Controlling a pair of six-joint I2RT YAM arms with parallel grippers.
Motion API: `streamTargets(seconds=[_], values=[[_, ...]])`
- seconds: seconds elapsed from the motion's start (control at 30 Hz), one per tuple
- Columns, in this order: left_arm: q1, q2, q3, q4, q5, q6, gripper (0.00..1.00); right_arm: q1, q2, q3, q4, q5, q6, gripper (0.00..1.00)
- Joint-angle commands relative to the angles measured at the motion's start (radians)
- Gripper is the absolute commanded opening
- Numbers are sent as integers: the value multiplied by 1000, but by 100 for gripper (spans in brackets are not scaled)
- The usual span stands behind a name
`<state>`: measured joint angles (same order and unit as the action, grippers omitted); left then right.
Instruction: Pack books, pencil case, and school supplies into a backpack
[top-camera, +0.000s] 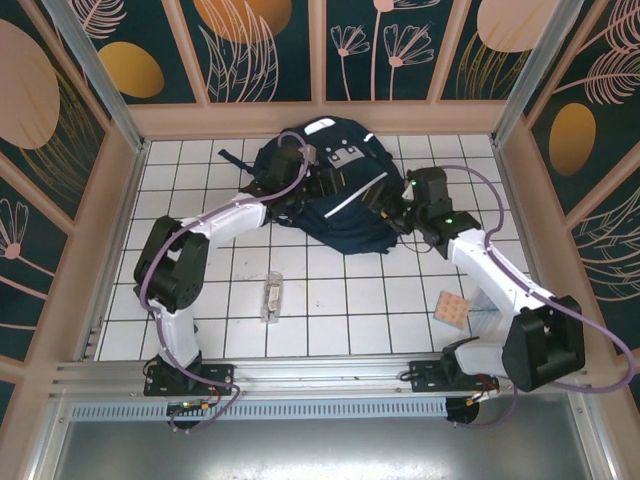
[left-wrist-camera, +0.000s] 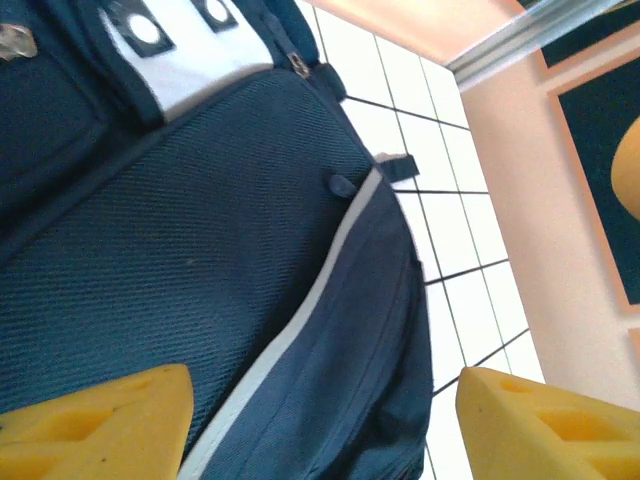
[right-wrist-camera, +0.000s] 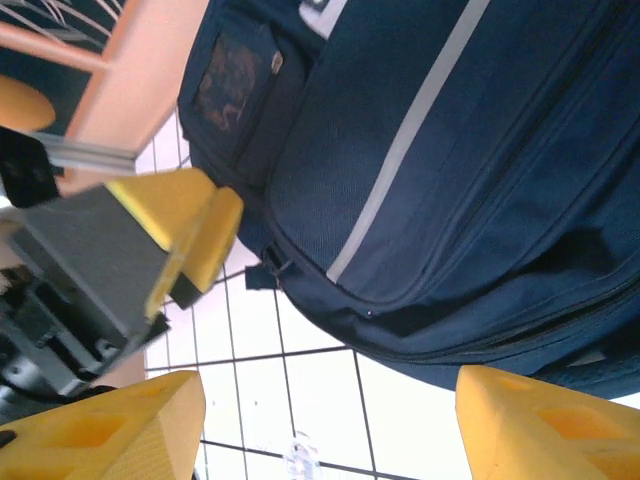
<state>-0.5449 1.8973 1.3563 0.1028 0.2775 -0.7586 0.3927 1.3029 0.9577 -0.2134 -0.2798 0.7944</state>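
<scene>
The navy backpack (top-camera: 335, 195) lies at the back middle of the tiled table, with its white stripe (left-wrist-camera: 300, 330) and zipper seam (right-wrist-camera: 470, 340) seen close up. My left gripper (top-camera: 308, 192) hovers over its left side, yellow fingers (left-wrist-camera: 100, 420) wide open around nothing (left-wrist-camera: 320, 430). At the bag's right edge my right gripper (top-camera: 385, 205) is open too (right-wrist-camera: 325, 430). The clear oblong box (top-camera: 272, 297) lies on the tiles in front. A pinkish-tan dotted pad (top-camera: 451, 310) rests by the right arm. The books and pencil case are out of view.
Wooden walls and metal posts (top-camera: 100, 90) fence the table on three sides. The left gripper's yellow fingers (right-wrist-camera: 190, 225) show in the right wrist view, close to the bag's corner. Bare white tiles (top-camera: 340, 300) lie between the bag and the arm bases.
</scene>
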Motion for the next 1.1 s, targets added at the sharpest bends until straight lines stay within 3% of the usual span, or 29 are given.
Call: streamTargets(seconds=[0.0,0.37,0.53,0.87,0.93,1.07], values=[[52,-95,-75,69,-47,-23,73,65,61,17,32,83,17,68],[253,-106,-328,232,-57,-132,70,216,285,115,176,46,76,68],[264,-24,-309,277,-51,-141,63,262,345,126,217,40,121,67],[265,131,-279,339,-45,-216,64,275,341,120,232,44,131,67],[264,155,-276,374,-26,-238,57,287,348,116,250,33,133,66],[262,182,-278,452,27,-281,20,321,390,125,282,18,159,65]])
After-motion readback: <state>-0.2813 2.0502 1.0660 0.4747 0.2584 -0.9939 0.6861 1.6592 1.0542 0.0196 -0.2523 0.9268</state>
